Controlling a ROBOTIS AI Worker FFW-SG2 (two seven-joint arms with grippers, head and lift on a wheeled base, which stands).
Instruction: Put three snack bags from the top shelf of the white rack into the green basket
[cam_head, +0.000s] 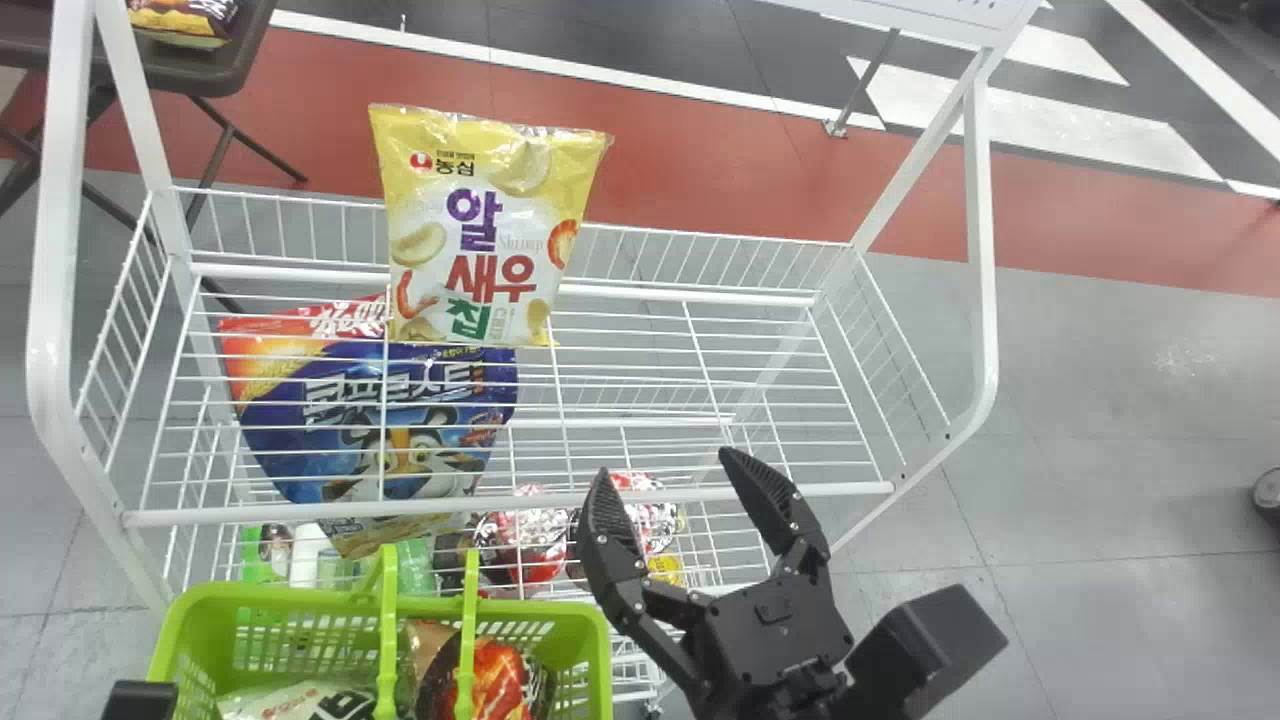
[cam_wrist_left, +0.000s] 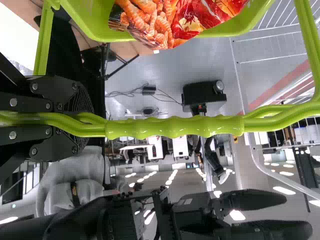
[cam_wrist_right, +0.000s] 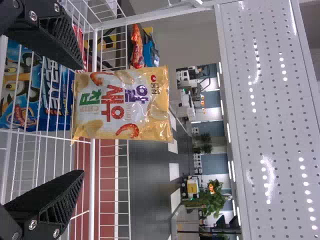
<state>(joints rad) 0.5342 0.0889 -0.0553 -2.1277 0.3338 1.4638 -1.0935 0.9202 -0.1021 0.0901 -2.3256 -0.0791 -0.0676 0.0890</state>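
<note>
One yellow and white snack bag (cam_head: 490, 230) stands upright at the back of the top shelf of the white rack (cam_head: 510, 505), left of its middle. My right gripper (cam_head: 664, 465) is open over the shelf's front edge, to the right of the bag and nearer. In the right wrist view the same bag (cam_wrist_right: 122, 104) is beyond the open right gripper (cam_wrist_right: 81, 120), nothing between its fingers. The green basket (cam_head: 590, 640) at the rack's front left holds several snack bags. My left gripper (cam_head: 140, 700), low at the left, is shut on the basket's handle; the left wrist view shows this gripper (cam_wrist_left: 82, 119) on the handle (cam_wrist_left: 175, 127).
A blue cereal bag (cam_head: 400, 420) lies beneath the top shelf's wires, with bottles and red-and-white packages (cam_head: 530, 540) on a lower level. White posts (cam_head: 60, 300) frame the rack's sides. Behind it at the left is a dark table (cam_head: 225, 75) with a snack bag.
</note>
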